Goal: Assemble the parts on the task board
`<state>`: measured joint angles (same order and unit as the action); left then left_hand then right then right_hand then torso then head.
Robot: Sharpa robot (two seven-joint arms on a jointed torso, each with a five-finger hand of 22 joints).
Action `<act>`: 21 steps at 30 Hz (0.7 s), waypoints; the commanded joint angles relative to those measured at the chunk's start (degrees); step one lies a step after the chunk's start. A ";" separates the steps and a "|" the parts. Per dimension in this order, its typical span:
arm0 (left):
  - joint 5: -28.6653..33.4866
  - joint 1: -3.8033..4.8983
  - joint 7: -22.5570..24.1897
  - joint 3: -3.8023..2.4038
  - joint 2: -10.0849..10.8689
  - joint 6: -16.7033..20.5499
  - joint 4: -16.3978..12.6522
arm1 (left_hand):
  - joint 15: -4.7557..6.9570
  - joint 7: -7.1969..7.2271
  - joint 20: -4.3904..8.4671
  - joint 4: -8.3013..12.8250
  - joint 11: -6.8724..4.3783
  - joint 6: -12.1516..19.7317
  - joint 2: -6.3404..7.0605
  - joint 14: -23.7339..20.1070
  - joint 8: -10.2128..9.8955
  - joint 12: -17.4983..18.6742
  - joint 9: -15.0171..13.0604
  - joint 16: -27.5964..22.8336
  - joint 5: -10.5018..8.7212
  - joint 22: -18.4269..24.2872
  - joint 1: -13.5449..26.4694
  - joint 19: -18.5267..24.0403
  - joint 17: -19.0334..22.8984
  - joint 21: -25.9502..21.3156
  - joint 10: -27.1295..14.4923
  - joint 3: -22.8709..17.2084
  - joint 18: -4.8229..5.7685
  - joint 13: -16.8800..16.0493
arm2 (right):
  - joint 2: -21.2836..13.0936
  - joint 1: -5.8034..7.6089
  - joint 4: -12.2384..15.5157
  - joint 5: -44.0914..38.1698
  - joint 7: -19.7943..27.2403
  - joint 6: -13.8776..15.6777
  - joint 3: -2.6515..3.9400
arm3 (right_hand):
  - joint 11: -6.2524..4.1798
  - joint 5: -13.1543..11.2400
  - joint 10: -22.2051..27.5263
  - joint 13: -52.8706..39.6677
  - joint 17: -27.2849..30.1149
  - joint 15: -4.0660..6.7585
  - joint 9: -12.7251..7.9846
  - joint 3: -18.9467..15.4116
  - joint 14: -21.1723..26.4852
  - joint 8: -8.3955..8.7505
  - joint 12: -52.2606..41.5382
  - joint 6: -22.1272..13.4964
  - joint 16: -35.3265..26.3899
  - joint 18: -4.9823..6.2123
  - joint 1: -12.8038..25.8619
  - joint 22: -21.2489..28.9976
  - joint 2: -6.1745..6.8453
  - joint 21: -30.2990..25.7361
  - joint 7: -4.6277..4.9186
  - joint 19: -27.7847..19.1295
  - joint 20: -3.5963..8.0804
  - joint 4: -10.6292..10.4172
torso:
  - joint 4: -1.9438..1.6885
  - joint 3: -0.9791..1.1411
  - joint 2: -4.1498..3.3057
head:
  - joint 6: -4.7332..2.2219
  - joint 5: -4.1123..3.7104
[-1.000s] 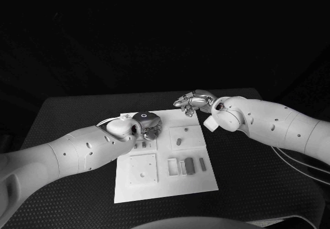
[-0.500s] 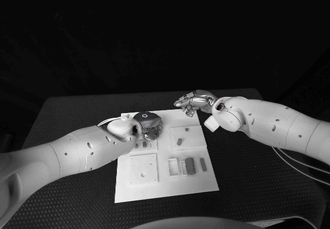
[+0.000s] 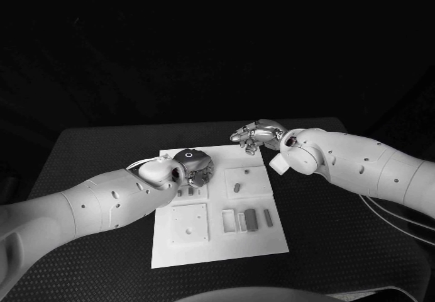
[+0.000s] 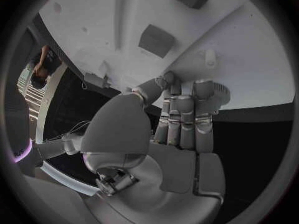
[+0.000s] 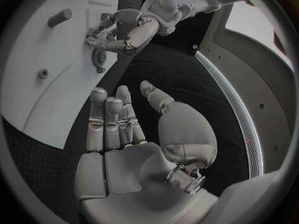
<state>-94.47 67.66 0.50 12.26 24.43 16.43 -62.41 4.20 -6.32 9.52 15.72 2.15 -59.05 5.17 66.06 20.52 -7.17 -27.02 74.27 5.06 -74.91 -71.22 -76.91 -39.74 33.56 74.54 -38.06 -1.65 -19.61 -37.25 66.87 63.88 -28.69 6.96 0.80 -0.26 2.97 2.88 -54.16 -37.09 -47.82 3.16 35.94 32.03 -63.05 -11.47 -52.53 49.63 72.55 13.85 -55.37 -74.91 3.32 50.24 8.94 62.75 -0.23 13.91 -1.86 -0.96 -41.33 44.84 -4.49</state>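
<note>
The task board (image 3: 217, 242) lies flat in the middle of the black table (image 3: 344, 233). On its near half sit a square plate (image 3: 190, 223) at the left and a row of small oblong parts (image 3: 246, 219) at the right. Further back, right of centre, a raised square holds a short peg (image 3: 236, 186).

The left arm comes in from the near left and bends over the board's far left part. The left hand (image 3: 192, 167) is palm down there, fingers close together and curled, with the fingertips (image 4: 187, 87) resting on the white surface near a small round part (image 4: 210, 57); nothing shows in its grasp.

The right arm reaches in from the right, well above the table. The right hand (image 3: 256, 134) hovers just past the board's far right corner, fingers apart and lightly curled, the palm empty in the right wrist view.
</note>
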 commanded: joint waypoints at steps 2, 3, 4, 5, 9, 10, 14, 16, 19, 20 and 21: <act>3.21 -0.03 1.30 -0.26 0.51 1.06 -0.70 | 0.02 0.05 0.11 -0.30 0.00 -0.44 -0.16 0.41 0.21 -0.10 -0.11 0.38 0.03 -1.06 0.32 -0.37 0.07 0.37 0.48 -0.18 -6.64 -0.06 | 0.06 -0.03 0.03 0.12 0.73 -0.28 0.01 | 0.05 0.21 0.42 0.09 0.09 0.03 -0.06 -0.20 0.52 0.20 -0.16 0.02 -0.21 1.15 0.57 -0.97 -0.19 -0.20 0.43 -0.15 0.38 -0.28 | -0.03 -0.01 0.01 | -0.08 -0.03; 3.61 -0.02 1.35 -0.32 0.69 1.09 -0.75 | 0.02 0.05 0.12 -0.31 0.00 -0.44 -0.19 0.42 0.20 -0.08 -0.11 0.38 0.02 -1.06 0.33 -0.38 0.07 0.37 0.48 -0.20 -6.63 -0.07 | 0.08 -0.03 0.03 0.12 0.74 -0.30 0.01 | 0.05 0.21 0.42 0.09 0.09 0.03 -0.06 -0.20 0.52 0.20 -0.16 0.02 -0.21 1.15 0.57 -0.97 -0.20 -0.20 0.43 -0.15 0.38 -0.28 | -0.03 -0.01 0.01 | -0.08 -0.03; 3.95 -0.01 1.35 -0.47 0.88 1.10 -0.79 | 0.03 0.05 0.12 -0.31 0.00 -0.45 -0.20 0.43 0.20 -0.07 -0.12 0.37 0.02 -1.06 0.34 -0.39 0.08 0.37 0.48 -0.21 -6.63 -0.08 | 0.08 -0.03 0.07 0.12 0.76 -0.30 0.01 | 0.05 0.21 0.42 0.09 0.09 0.03 -0.06 -0.20 0.52 0.20 -0.16 0.02 -0.21 1.15 0.57 -0.97 -0.20 -0.20 0.43 -0.15 0.38 -0.28 | -0.01 -0.01 0.01 | -0.17 -0.04; 4.42 -0.01 1.38 -0.73 1.04 1.11 -0.83 | 0.03 0.05 0.13 -0.31 0.00 -0.45 -0.22 0.43 0.20 -0.06 -0.12 0.37 0.01 -1.06 0.35 -0.39 0.08 0.37 0.48 -0.21 -6.63 -0.09 | 0.07 -0.03 0.07 0.12 0.75 -0.31 0.01 | 0.05 0.21 0.42 0.09 0.09 0.03 -0.06 -0.20 0.52 0.20 -0.16 0.02 -0.21 1.15 0.57 -0.97 -0.20 -0.20 0.43 -0.15 0.38 -0.28 | -0.01 -0.01 0.01 | -0.17 -0.04; 5.83 -0.01 1.32 -1.68 1.73 1.18 -1.20 | 0.04 0.06 0.14 -0.34 -0.01 -0.48 -0.28 0.46 0.19 -0.02 -0.14 0.36 -0.03 -1.05 0.43 -0.42 0.10 0.36 0.49 -0.22 -6.62 -0.14 | 0.03 -0.03 0.01 0.12 0.74 -0.31 0.01 | 0.04 0.21 0.42 0.09 0.09 0.03 -0.06 -0.20 0.52 0.20 -0.17 0.02 -0.21 1.15 0.57 -0.97 -0.20 -0.20 0.43 -0.15 0.38 -0.28 | -0.03 -0.02 0.01 | -0.20 0.00; 6.10 -0.01 1.30 -1.74 1.78 1.13 -1.20 | 0.04 0.06 0.14 -0.34 -0.01 -0.48 -0.28 0.46 0.19 -0.02 -0.14 0.36 -0.03 -1.05 0.44 -0.42 0.10 0.36 0.49 -0.22 -6.61 -0.14 | 0.03 -0.03 0.01 0.12 0.74 -0.30 0.01 | 0.04 0.21 0.42 0.09 0.09 0.03 -0.06 -0.20 0.52 0.20 -0.17 0.02 -0.21 1.15 0.57 -0.97 -0.20 -0.20 0.43 -0.15 0.38 -0.28 | -0.05 -0.03 0.02 | -0.21 0.00; 6.20 0.00 0.82 -1.77 1.77 0.54 -0.86 | 0.04 0.06 0.15 -0.35 -0.01 -0.48 -0.30 0.48 0.17 0.02 -0.15 0.36 -0.07 -1.05 0.52 -0.44 0.11 0.35 0.49 -0.21 -6.60 -0.18 | 0.03 -0.03 0.08 0.12 0.72 -0.34 0.01 | 0.04 0.21 0.42 0.09 0.09 0.03 -0.06 -0.20 0.52 0.20 -0.17 0.02 -0.21 1.15 0.57 -0.97 -0.20 -0.20 0.43 -0.15 0.38 -0.28 | -0.05 -0.02 0.01 | -0.28 -0.01; 6.16 0.00 0.54 -1.77 1.76 0.43 -0.58 | 0.04 0.05 0.16 -0.36 -0.01 -0.46 -0.27 0.48 0.14 0.07 -0.16 0.34 -0.12 -1.05 0.61 -0.43 0.12 0.35 0.47 -0.19 -6.59 -0.21 | 0.00 -0.03 0.07 0.12 0.71 -0.34 0.01 | 0.04 0.21 0.42 0.10 0.09 0.03 -0.06 -0.20 0.52 0.20 -0.17 0.02 -0.21 1.15 0.57 -0.97 -0.20 -0.20 0.43 -0.15 0.38 -0.28 | -0.05 -0.03 0.00 | -0.30 -0.01; 5.70 0.01 0.16 -1.76 1.79 0.30 -0.16 | 0.03 0.03 0.16 -0.37 0.00 -0.44 -0.20 0.46 0.11 0.16 -0.17 0.32 -0.20 -1.07 0.76 -0.42 0.14 0.34 0.44 -0.12 -6.56 -0.26 | -0.06 -0.03 0.06 0.12 0.70 -0.33 0.01 | 0.04 0.21 0.42 0.10 0.09 0.03 -0.06 -0.20 0.52 0.20 -0.17 0.02 -0.21 1.15 0.57 -0.97 -0.20 -0.20 0.43 -0.15 0.38 -0.28 | -0.04 -0.03 0.01 | -0.28 0.09; 5.33 0.01 -0.04 -1.76 1.81 0.11 -0.01 | 0.02 0.02 0.17 -0.38 0.01 -0.43 -0.14 0.44 0.08 0.20 -0.18 0.31 -0.25 -1.08 0.88 -0.41 0.14 0.34 0.42 -0.06 -6.54 -0.30 | -0.07 -0.03 0.05 0.12 0.70 -0.34 0.01 | 0.04 0.21 0.43 0.10 0.09 0.03 -0.06 -0.20 0.52 0.20 -0.17 0.02 -0.21 1.15 0.57 -0.97 -0.20 -0.20 0.43 -0.15 0.38 -0.27 | -0.06 -0.03 0.01 | -0.26 0.11; 4.93 0.02 -0.22 -1.76 1.81 -0.03 0.17 | 0.01 0.00 0.17 -0.41 0.02 -0.41 -0.07 0.41 0.05 0.26 -0.19 0.29 -0.29 -1.10 1.03 -0.40 0.15 0.34 0.39 0.04 -6.52 -0.33 | -0.08 -0.03 0.05 0.12 0.69 -0.34 0.01 | 0.04 0.21 0.43 0.10 0.09 0.03 -0.06 -0.20 0.52 0.20 -0.18 0.02 -0.21 1.15 0.56 -0.97 -0.20 -0.20 0.43 -0.15 0.38 -0.27 | -0.05 -0.02 0.01 | -0.25 0.12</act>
<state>-89.42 67.63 0.83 10.53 26.29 16.83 -62.37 4.09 -6.30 9.69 15.50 2.14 -59.02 5.00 66.15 20.24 -7.17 -27.14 74.27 5.04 -74.94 -70.93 -77.12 -39.64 33.56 74.52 -38.13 -1.65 -19.89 -37.32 66.87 63.88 -28.67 6.99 0.80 -0.26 2.97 2.88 -54.16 -37.05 -47.82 3.16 35.95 32.03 -63.06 -11.46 -52.53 49.69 72.55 13.85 -55.37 -74.91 3.32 50.24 9.10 62.72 -0.26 13.91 -1.91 -0.99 -41.32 44.55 -4.43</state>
